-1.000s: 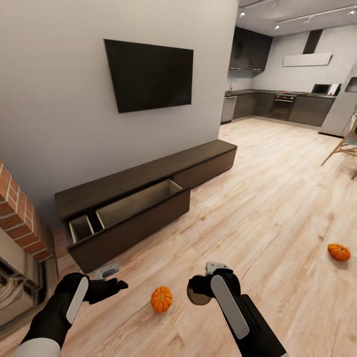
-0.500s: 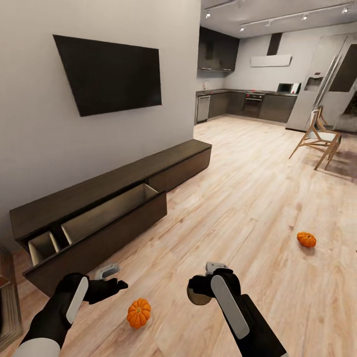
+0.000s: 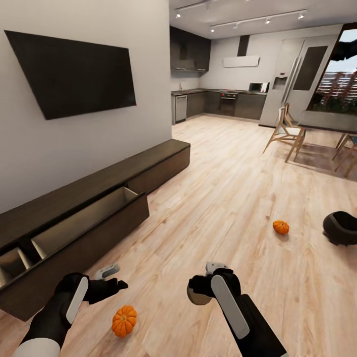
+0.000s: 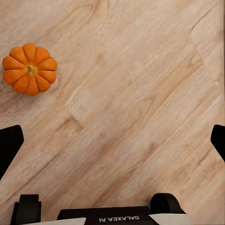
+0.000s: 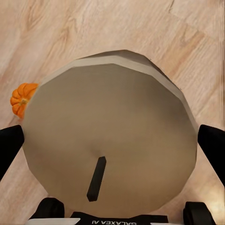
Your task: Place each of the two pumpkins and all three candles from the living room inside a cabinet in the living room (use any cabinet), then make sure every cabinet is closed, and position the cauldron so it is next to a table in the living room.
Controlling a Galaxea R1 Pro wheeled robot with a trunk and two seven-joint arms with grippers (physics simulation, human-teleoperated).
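Note:
My right gripper [image 3: 202, 288] is shut on a cream-beige candle [image 3: 197, 296] with a dark wick [image 5: 96, 179]; the candle [image 5: 110, 140] spans the space between its fingers [image 5: 9, 146]. My left gripper [image 3: 117, 278] is open and holds nothing, well above the floor. One orange pumpkin [image 3: 124, 321] [image 4: 29, 69] lies on the floor below and right of it, and the right wrist view catches it [image 5: 21, 99] behind the candle. The other pumpkin [image 3: 280, 227] lies farther right, near the black cauldron [image 3: 342, 228]. The dark cabinet [image 3: 158, 161] along the wall has a drawer [image 3: 74, 225] pulled out. The living-room table is out of view.
A TV [image 3: 74, 72] hangs on the wall above the cabinet. At the back right stand a dining table [image 3: 322, 121] with wooden chairs [image 3: 282, 131], and a kitchen [image 3: 223, 101] lies beyond. Wood floor [image 3: 223, 198] stretches between the cabinet and the cauldron.
The camera has swung right, so the whole picture shifted left: the fireplace left the view and the cauldron and dining table came in. Both arms keep their pose, the candle still held.

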